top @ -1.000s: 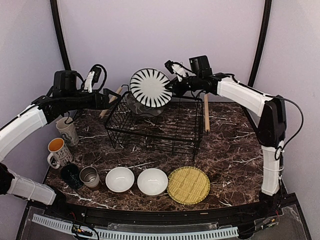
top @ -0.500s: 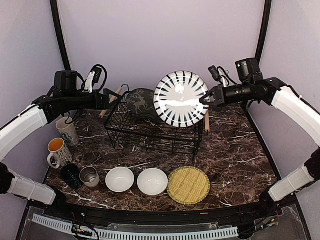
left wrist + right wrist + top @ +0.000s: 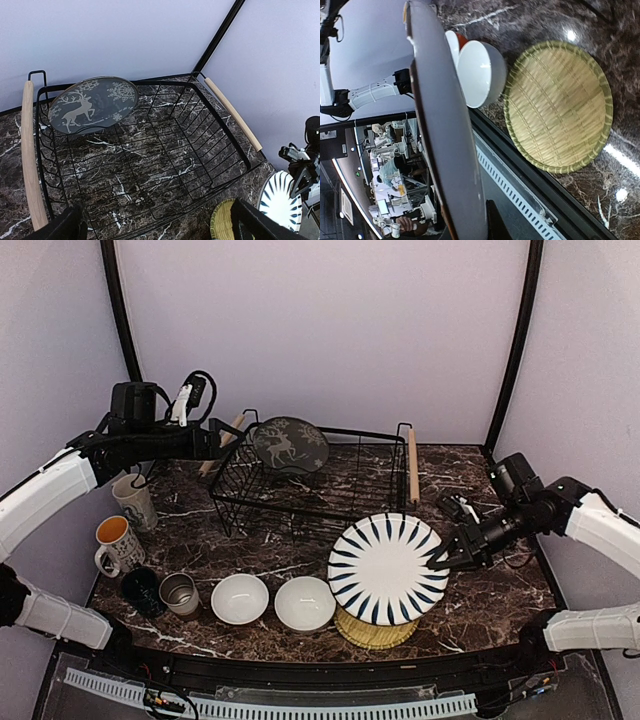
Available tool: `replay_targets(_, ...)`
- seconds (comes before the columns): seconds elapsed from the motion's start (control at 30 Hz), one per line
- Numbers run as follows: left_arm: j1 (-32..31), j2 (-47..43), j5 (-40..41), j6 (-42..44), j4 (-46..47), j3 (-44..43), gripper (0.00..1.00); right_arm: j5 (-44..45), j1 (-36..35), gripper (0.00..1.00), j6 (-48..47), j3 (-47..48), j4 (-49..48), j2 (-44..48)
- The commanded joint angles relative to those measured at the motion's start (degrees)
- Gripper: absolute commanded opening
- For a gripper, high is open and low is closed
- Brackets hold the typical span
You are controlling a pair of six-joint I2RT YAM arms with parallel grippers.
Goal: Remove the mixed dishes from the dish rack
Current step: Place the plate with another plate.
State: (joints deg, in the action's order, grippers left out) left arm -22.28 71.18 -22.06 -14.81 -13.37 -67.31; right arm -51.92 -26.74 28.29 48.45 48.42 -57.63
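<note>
Hanging tilted just above the yellow plate [image 3: 372, 632], the striped plate [image 3: 388, 568] is out of the dish rack [image 3: 300, 525] and close to the near edge of the table [image 3: 470, 500]. The right gripper [image 3: 445, 558] has its jaws closed narrow on the plate's right rim, a grip that probably lets it lay this plate flat on the yellow one as a stack. In the rack only the grey reindeer plate [image 3: 290, 445] leans at the far left corner. The left gripper [image 3: 226, 438] hovers beside that corner with jaws fully wide and empty, likely placed ready for this last plate. The two white bowls [image 3: 240, 598], the mugs [image 3: 118, 545] and the steel cup [image 3: 180, 593] stand at the near left
</note>
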Motion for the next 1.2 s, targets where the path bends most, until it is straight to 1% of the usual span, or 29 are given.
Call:
replay_targets(0.0, 0.4, -0.2, -0.9, -0.2, 0.3, 0.4, 0.99, -7.7, 1.7, 0.0, 5.0, -5.9, -10.8, -1.6)
replay_targets(0.13, 0.4, -0.6, -0.4, 0.2, 0.0, 0.3, 0.99, -10.0, 4.7, 0.0, 4.3, -11.5, -16.8, -6.3)
replay_targets(0.23, 0.4, -0.8, 0.1, 0.7, -0.2, 0.2, 0.99, -9.7, 5.6, 0.0, 1.4, -12.1, -18.2, -9.8)
replay_targets(0.33, 0.4, -0.7, 0.3, 0.8, -0.5, 0.1, 0.99, -7.2, 5.7, 0.0, -1.2, -12.1, -17.9, -13.2)
replay_targets(0.4, 0.4, -0.6, 0.2, 0.8, -0.5, 0.1, 0.99, -6.9, 5.7, 0.0, -1.7, -12.9, -19.2, -14.6)
replay_targets(0.5, 0.4, -0.4, 0.1, 0.8, -0.5, 0.1, 0.99, -6.5, 5.7, 0.0, -1.6, -14.7, -21.0, -15.6)
replay_targets(0.6, 0.4, -0.3, -0.2, 0.7, -0.5, 0.1, 0.99, -3.2, 5.7, 0.0, -3.2, -15.6, -19.2, -15.9)
replay_targets(0.7, 0.4, -0.3, -0.6, 0.4, -0.1, 0.1, 0.99, -3.5, 5.8, 0.0, -1.5, -17.5, -22.4, -15.4)
replay_targets(0.9, 0.4, -0.1, -0.6, 0.3, 0.0, 0.2, 0.99, -4.0, 4.5, 0.08, -0.4, -19.3, -26.1, -15.9)
replay_targets(1.0, 0.4, -0.2, -0.7, 0.1, 0.1, 0.3, 0.99, -2.8, 2.9, 0.16, -0.2, -18.9, -25.5, -15.9)
replay_targets(1.07, 0.4, -0.3, -0.7, 0.1, 0.2, 0.3, 0.99, -0.1, 2.5, 0.31, 0.6, -18.4, -23.0, -14.6)
replay_targets(1.17, 0.4, -0.4, -0.9, 0.1, 0.2, 0.3, 0.99, 8.6, 2.7, 0.54, 3.5, -17.1, -18.0, -10.5)
